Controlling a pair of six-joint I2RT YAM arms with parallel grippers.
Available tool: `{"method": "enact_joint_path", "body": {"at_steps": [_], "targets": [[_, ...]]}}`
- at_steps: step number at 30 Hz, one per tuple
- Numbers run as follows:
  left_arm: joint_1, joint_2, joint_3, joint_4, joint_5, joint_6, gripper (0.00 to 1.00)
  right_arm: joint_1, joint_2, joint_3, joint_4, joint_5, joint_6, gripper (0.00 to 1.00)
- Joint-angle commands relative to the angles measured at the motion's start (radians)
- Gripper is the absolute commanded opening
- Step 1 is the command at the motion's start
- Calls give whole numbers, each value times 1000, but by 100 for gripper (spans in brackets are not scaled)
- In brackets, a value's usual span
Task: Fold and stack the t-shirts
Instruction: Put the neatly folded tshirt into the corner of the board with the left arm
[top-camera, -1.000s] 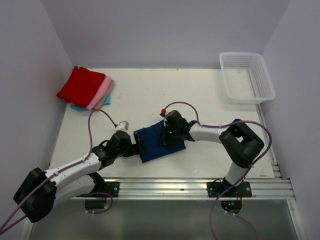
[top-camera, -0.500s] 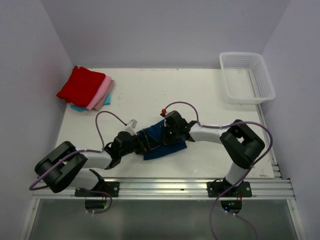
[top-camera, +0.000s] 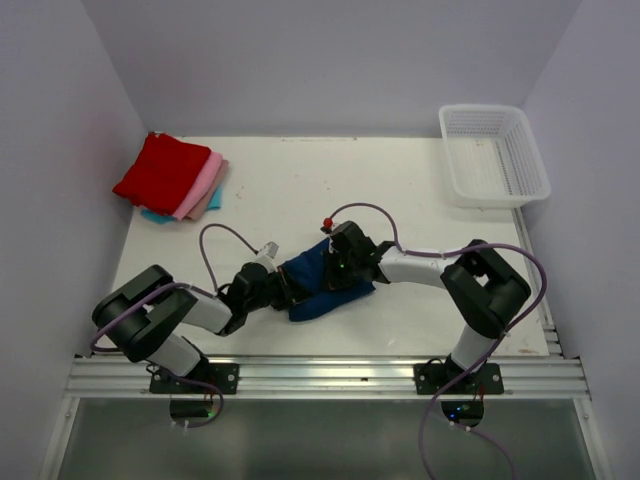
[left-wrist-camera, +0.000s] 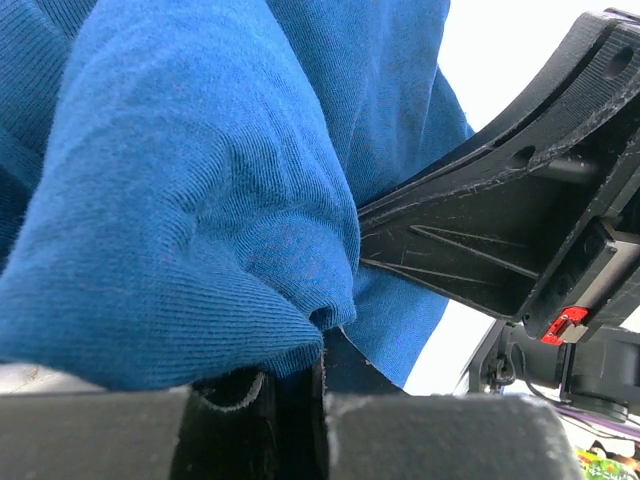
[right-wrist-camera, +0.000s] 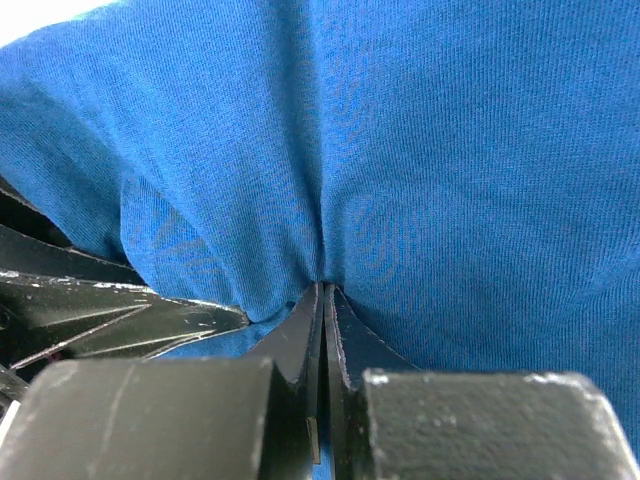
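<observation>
Two arms (top-camera: 410, 268) low, left fingers (left-wrist-camera: 440, 440) and right fingers (right-wrist-camera: 150, 420) pinching navy t-shirt (top-camera: 315, 290)

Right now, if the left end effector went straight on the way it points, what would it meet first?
The folded navy blue cloth t-shirt that it pinches; just behind that, probably the black right end effector, though depth is unclear.

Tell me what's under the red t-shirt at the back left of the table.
A pink tee sticks out along its right edge, and a teal tee peeks out lower still. The red tee covers the rest of both.
</observation>
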Motion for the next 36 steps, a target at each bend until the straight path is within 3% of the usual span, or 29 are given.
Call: {"method": "enact_joint_path", "body": {"at_steps": [1, 4, 6, 8, 12, 13, 18, 21, 24, 25, 32, 36], "targets": [[-6, -10, -16, -104, -25, 52, 0, 4, -25, -1, -15, 35, -23, 0], [-7, -102, -27, -90, -38, 75, 0, 4, -51, -7, -2, 21, -32, 0], [-9, -215, 27, -211, -87, 131, 0, 2, -138, -18, 5, 9, -49, 0], [-7, -295, 87, -378, -140, 186, 0, 2, -235, -27, -1, 26, -60, 27], [49, -478, 276, -570, -194, 338, 0, 2, -520, -22, -114, 187, -96, 69], [113, -492, 307, -596, -187, 363, 0, 2, -603, -13, -143, 221, -107, 70], [345, -459, 525, -728, -143, 523, 0, 2, -718, 27, -315, 284, -155, 73], [482, -368, 639, -728, -105, 576, 0, 1, -767, -10, -341, 299, -150, 73], [649, -287, 699, -644, 6, 521, 0, 2, -798, -56, -357, 299, -140, 72], [718, -265, 723, -634, -20, 523, 0, 4, -806, -68, -360, 296, -135, 72], [823, 47, 1204, -725, 14, 634, 0, 2, -847, -146, -399, 291, -127, 70], [875, 190, 1464, -758, 141, 618, 0, 2, -863, -160, -427, 301, -120, 69]]}}
